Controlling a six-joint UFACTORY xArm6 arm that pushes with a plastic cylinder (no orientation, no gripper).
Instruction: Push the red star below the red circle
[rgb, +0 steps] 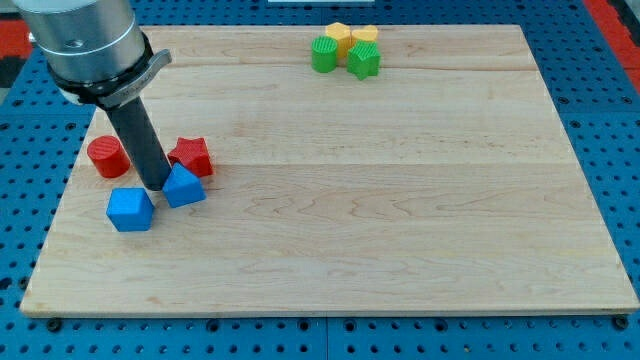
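Red star (191, 156) right of tool (159, 188)

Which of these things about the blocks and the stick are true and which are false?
1. The red star sits on the view's right of the red circle. True.
2. My tip is up by the green blocks. False: it is between the red circle and the red star, next to the blue triangle.
3. The yellow blocks and green blocks are bunched at the view's top. True.
4. There is only one blue block. False: there is also a blue cube.
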